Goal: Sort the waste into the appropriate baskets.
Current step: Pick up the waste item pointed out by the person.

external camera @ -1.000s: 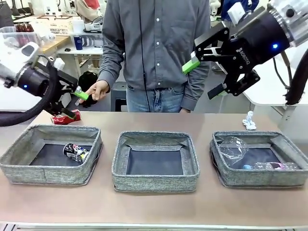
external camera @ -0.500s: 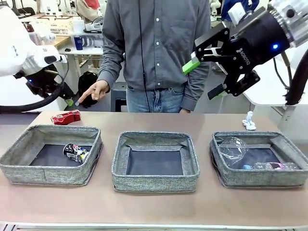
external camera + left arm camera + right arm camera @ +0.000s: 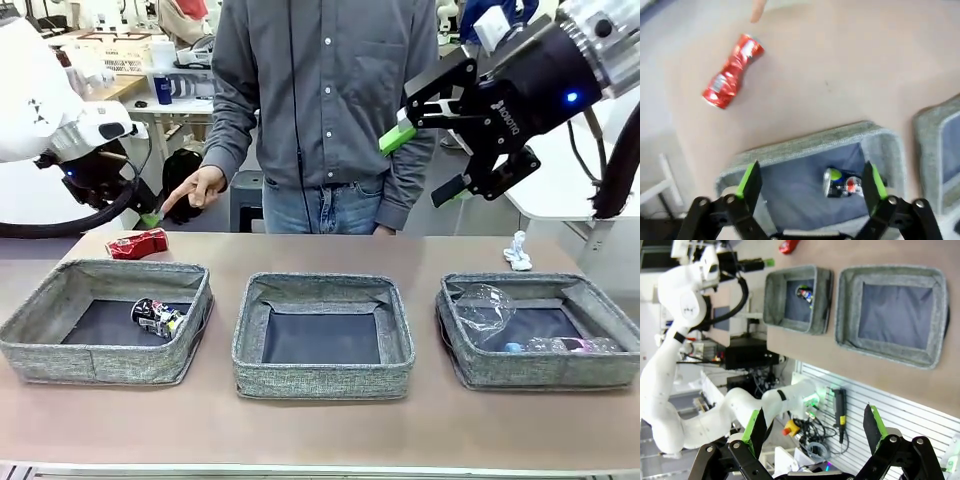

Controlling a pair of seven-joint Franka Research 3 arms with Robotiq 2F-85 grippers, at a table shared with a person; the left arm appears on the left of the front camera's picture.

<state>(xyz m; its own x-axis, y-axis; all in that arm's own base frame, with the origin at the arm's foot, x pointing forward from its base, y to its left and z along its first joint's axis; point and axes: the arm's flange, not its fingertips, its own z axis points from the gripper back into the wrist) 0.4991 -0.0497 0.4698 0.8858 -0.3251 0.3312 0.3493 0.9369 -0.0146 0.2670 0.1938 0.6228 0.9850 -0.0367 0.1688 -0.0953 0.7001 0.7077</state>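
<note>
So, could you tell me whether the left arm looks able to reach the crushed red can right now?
Probably yes: the left gripper hangs open above that end, and the red can lies alone on bare table behind the basket. Only the person's hand hovers close by.

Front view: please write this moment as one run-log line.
left pincer open, raised | right pincer open, raised | red can, paper wad on table, unsorted
</note>
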